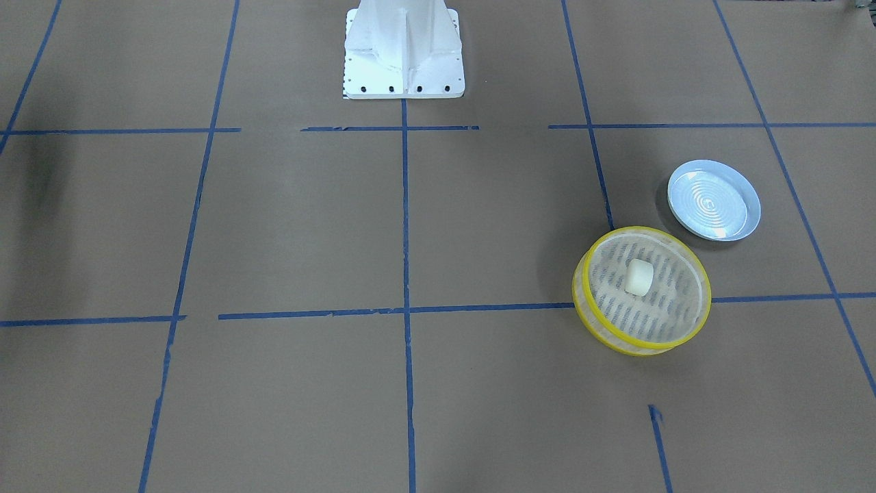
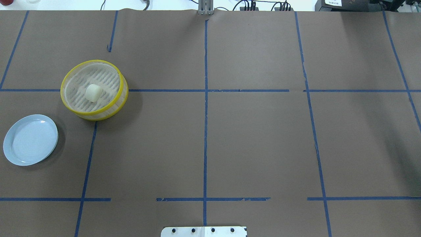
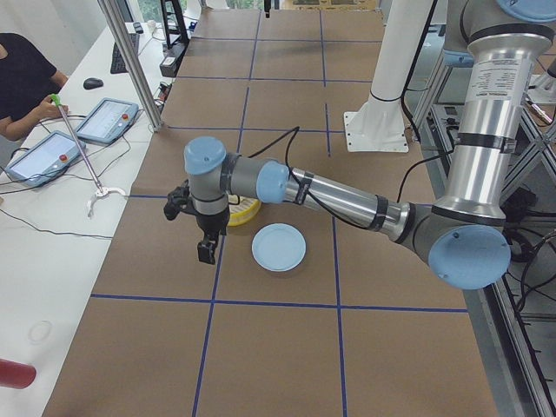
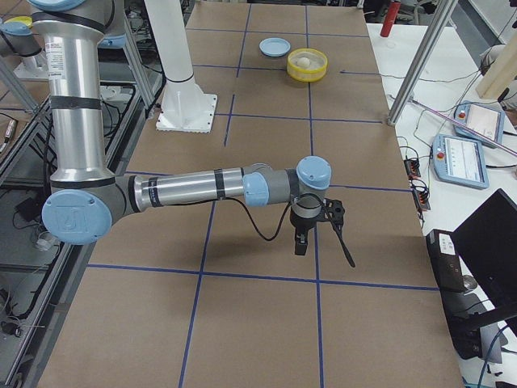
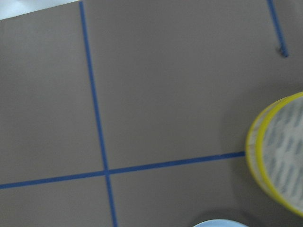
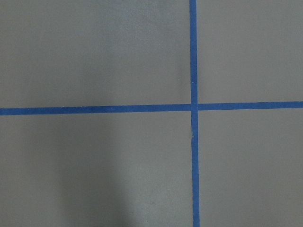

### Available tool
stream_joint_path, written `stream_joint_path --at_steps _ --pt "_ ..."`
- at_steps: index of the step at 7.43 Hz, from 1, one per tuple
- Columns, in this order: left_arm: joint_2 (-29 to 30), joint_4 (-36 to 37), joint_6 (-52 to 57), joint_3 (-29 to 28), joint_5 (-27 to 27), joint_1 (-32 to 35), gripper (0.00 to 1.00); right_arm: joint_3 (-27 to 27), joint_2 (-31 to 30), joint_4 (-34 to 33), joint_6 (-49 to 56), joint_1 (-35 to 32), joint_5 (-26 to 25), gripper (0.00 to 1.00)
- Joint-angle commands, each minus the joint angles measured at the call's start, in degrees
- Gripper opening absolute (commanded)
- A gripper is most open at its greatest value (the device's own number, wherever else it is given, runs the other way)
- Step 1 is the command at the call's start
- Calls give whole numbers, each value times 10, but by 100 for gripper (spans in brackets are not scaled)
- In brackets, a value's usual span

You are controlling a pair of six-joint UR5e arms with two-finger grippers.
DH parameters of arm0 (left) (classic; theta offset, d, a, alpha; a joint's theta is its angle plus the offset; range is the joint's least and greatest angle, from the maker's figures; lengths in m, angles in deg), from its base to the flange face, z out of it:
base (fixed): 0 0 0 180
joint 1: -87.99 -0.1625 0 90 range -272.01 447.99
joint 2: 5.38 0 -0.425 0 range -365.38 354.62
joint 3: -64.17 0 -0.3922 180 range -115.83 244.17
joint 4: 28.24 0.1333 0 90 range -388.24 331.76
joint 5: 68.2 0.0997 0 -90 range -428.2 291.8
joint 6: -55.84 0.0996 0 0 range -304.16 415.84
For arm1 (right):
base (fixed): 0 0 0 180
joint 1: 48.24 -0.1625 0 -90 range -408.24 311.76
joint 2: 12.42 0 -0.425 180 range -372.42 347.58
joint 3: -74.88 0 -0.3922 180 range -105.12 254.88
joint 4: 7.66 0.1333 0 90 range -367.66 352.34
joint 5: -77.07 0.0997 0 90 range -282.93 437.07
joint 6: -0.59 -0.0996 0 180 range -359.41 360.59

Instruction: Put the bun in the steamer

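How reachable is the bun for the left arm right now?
Probably reachable: the bun lies uncovered in the open steamer, the left fingers hang close by above the table, and nothing seems to stand between them.

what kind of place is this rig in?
Most likely a robotics lab's data-collection cell, not a kitchen: the table is papered brown with a blue tape grid, teach pendants lie beside it, and an operator sits by them.

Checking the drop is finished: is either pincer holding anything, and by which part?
Nothing visibly held: the bun lies free in the steamer, left pincer and right pincer away from it.
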Motion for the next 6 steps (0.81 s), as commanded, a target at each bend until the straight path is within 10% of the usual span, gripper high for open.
stream_joint_path --at_steps 1,6 --pt "-100 -125 11 -23 -21 12 100 0 0 0 0 0 0 100" --pt "-101 -128 11 -42 -22 12 100 0 0 0 0 0 0 100"
